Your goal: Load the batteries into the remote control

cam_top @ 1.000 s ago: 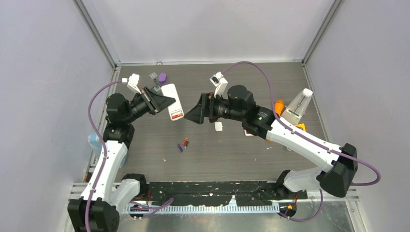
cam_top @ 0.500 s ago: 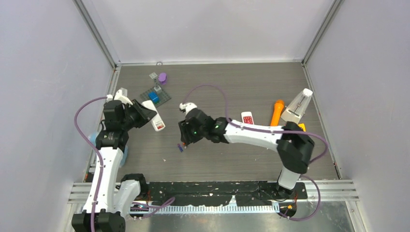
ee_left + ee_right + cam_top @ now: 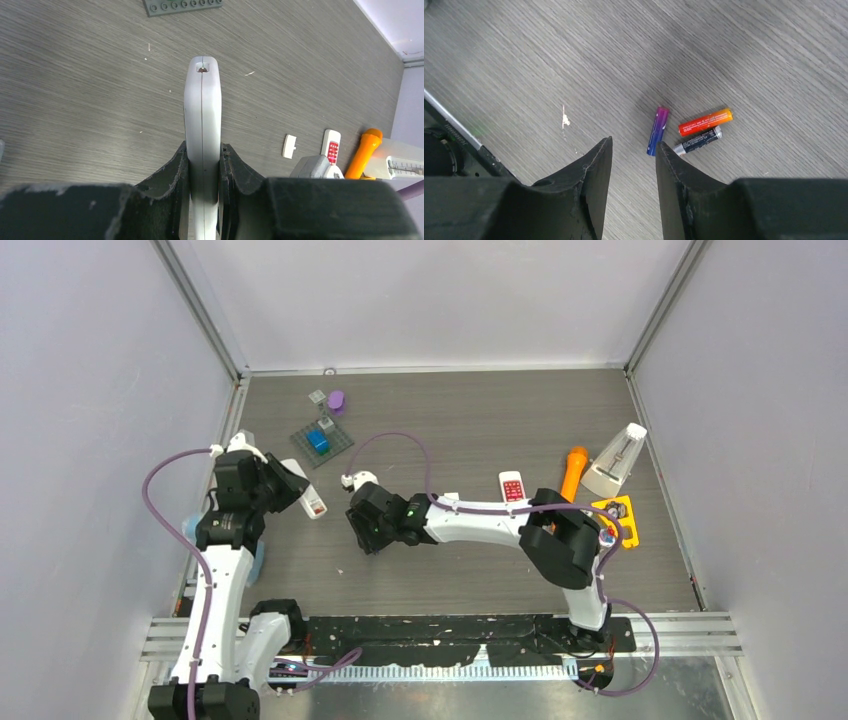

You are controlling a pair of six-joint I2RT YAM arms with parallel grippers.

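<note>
While the left pincer (image 3: 202, 150) is clamped on the white remote control (image 3: 202, 97), squeezing its two broad faces so that the body stands on edge and juts out past the fingertips above the tabletop (image 3: 90, 90), the right pincer (image 3: 633, 145) hangs low over the wood grain with its fingers (image 3: 591, 170) apart and nothing between them. Three batteries lie on the tabletop just ahead of the right pincer and off to one side of its gap. A blue-purple battery (image 3: 657, 130) is nearest, with its near end just beside the tip of one finger and its length running roughly along the pincer's reach. A red-orange battery (image 3: 705, 122) lies farther out to the same side, turned crosswise. A black and silver battery (image 3: 698, 141) lies alongside the red-orange one, touching it or nearly so. In the overhead view the right pincer (image 3: 365, 535) and its wrist hide all three, and the left pincer (image 3: 290, 485) sits well apart from it with the remote control (image 3: 312, 502) pointing toward it. Beyond the far end of the held remote, the edge of a grey studded plate (image 3: 182, 5) shows. Well off to one side of the left pincer lie a small white flat piece (image 3: 289, 146), a smaller white remote with red buttons (image 3: 331, 147) and an orange handle-shaped thing (image 3: 367, 150).
</note>
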